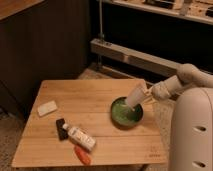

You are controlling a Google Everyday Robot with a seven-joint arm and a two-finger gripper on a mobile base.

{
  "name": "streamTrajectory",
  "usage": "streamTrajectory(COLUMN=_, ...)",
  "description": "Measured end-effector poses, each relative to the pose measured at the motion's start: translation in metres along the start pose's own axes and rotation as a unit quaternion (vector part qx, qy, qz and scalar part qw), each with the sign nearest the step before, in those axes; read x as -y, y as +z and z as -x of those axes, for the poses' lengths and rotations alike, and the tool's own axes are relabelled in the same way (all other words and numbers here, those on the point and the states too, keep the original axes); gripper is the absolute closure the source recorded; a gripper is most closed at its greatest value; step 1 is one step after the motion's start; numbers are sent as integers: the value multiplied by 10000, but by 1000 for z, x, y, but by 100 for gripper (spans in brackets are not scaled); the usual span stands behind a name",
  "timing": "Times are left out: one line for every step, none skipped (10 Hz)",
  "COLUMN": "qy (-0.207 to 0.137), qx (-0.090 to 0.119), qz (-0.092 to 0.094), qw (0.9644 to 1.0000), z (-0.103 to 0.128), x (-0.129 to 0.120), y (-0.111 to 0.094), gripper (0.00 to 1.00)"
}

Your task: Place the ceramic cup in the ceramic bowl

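Observation:
The off-white ceramic cup (pixel 135 96) hangs tilted, its base low over the right side of the green ceramic bowl (pixel 122 114). My gripper (pixel 145 94) reaches in from the right and is shut on the ceramic cup near its rim. The bowl rests on the right part of the wooden table (pixel 95 97). Whether the cup touches the bowl's inside I cannot tell.
A white labelled bottle (pixel 80 137) with a white cap lies at the front of the table, an orange object (pixel 83 155) beside it. A pale sponge (pixel 47 108) lies at the left. The robot's white body (pixel 192 132) stands right of the table. A metal rack rail (pixel 135 59) runs behind.

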Motion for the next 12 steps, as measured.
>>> streamTrajectory(qy=35, qx=-37, qz=-7, qw=10000, z=5, x=3, y=4, gripper=100)
streamTrajectory(qy=94, qx=-70, qz=-10, qw=9999, z=12, x=7, y=10, gripper=100)
streamTrajectory(qy=135, qx=-92, qz=-16, qw=9999, z=18, x=11, y=15, gripper=100)
streamTrajectory(qy=166, qx=-113, qz=-30, qw=9998, z=23, x=14, y=19, gripper=100)
streamTrajectory(qy=152, qx=-144, qz=-85, qw=9997, z=25, x=17, y=21, gripper=93)
streamTrajectory(qy=126, qx=-146, qz=-125, qw=9997, z=23, x=17, y=25, gripper=85)
streamTrajectory(qy=82, qx=-145, qz=-133, qw=9998, z=17, x=14, y=27, gripper=75)
streamTrajectory(qy=54, qx=-143, qz=-131, qw=9998, z=10, x=12, y=24, gripper=69)
streamTrajectory(qy=63, qx=-138, qz=-116, qw=9998, z=2, x=10, y=17, gripper=67)
streamTrajectory(qy=56, qx=-147, qz=-134, qw=9998, z=-7, x=7, y=11, gripper=67)
streamTrajectory(qy=40, qx=-167, qz=-166, qw=9997, z=-13, x=5, y=11, gripper=67)
streamTrajectory(qy=45, qx=-173, qz=-170, qw=9997, z=-13, x=6, y=12, gripper=67)
